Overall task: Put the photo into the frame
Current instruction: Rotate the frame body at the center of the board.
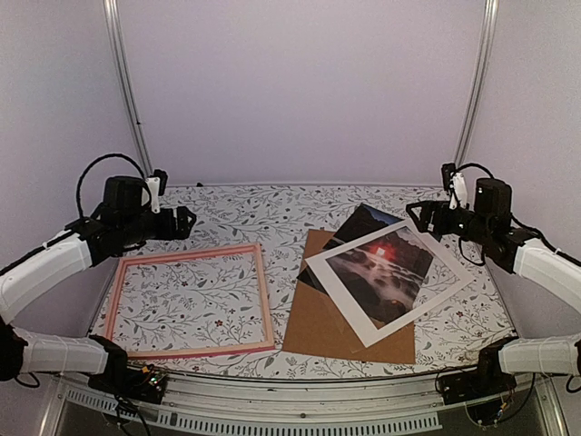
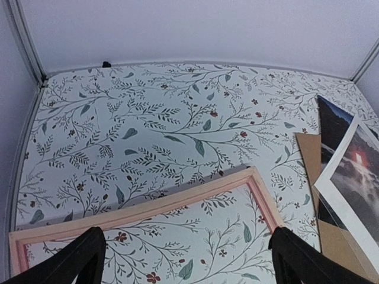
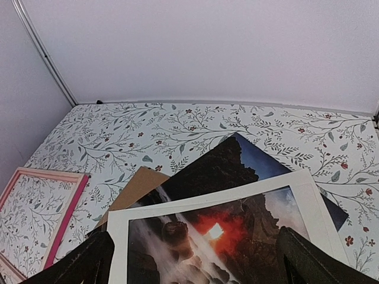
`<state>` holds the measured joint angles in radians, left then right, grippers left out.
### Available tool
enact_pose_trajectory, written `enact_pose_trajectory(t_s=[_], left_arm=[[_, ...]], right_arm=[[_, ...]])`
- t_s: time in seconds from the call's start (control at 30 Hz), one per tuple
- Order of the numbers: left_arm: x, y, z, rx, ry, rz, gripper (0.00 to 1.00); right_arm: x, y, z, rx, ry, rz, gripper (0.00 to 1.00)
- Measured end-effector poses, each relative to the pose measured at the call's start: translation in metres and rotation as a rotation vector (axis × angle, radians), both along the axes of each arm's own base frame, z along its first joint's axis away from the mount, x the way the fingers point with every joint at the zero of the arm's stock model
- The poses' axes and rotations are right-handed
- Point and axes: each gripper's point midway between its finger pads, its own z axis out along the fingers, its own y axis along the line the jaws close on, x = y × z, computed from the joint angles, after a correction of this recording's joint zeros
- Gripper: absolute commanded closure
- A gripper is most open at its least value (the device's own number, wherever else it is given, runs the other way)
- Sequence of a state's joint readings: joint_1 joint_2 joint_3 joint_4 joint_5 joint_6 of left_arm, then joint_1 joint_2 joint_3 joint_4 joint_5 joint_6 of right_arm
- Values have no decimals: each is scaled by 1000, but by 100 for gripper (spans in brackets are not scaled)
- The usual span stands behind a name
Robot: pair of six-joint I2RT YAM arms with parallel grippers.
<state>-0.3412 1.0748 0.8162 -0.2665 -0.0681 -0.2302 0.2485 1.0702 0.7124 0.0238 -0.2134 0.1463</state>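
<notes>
Photo and frame lie well apart on the bench. The frame is flat toward the near left corner. The photo is in a stack toward the right edge, on a brown backing board and under a white mat, so only its middle and its far, left and right corners show.

Both hands hang above the bench, fingers spread wide and empty: the left hand by the frame's far side, the right hand just beyond the stack.

To my eye the job starts with freeing the print. The right hand is nearest, and the far corner looks the best place to pinch, low and gently, since thin paper bends.

The photo sits askew, a corner toward the far edge, the sun end farther off. Its long axis seems diagonal, though the mat hides too much to be sure. The frame's long sides follow the near edge, so a turn will be needed.
</notes>
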Motion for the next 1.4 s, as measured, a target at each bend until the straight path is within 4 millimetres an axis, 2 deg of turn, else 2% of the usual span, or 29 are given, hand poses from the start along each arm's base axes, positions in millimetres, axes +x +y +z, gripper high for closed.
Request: enact_pose_trajectory(t_s=[0.1, 0.23, 0.3, 0.37, 0.47, 0.63, 0.73, 0.87, 0.97, 1.03, 1.13, 1.23, 1.4], left_arm=[[-5, -8, -26, -50, 71, 21, 0], [-8, -17, -73, -75, 182, 65, 0], [-8, -15, -99, -71, 244, 113, 0], [-6, -12, -115, -70, 279, 155, 0], [-1, -10, -127, -83, 296, 206, 0], [9, -15, -134, -90, 300, 214, 0], [17, -41, -134, -62, 305, 150, 0], [23, -107, -138, -15, 311, -1, 1], [17, -149, -150, 29, 327, -90, 4], [12, -168, -163, 68, 346, -128, 5], [5, -183, -184, 130, 385, -161, 7], [1, -186, -198, 178, 411, -170, 12], [-2, -183, -202, 223, 426, -184, 30]], right_arm=[[-2, 2, -6, 8, 18, 8, 1], [-5, 4, -12, 19, 36, 23, 1], [-6, 5, -13, 24, 40, 29, 1], [-7, 7, -13, 30, 43, 38, 1], [-6, 9, -15, 37, 51, 50, 1], [-5, 13, -25, 44, 86, 64, 1], [-4, 15, -32, 44, 103, 68, 1], [-3, 17, -39, 43, 123, 73, 1], [-2, 18, -43, 42, 136, 74, 1], [-2, 18, -44, 41, 138, 74, 1], [-2, 19, -45, 41, 139, 76, 1], [-3, 19, -46, 40, 142, 77, 1], [-7, 18, -54, 39, 158, 76, 1]])
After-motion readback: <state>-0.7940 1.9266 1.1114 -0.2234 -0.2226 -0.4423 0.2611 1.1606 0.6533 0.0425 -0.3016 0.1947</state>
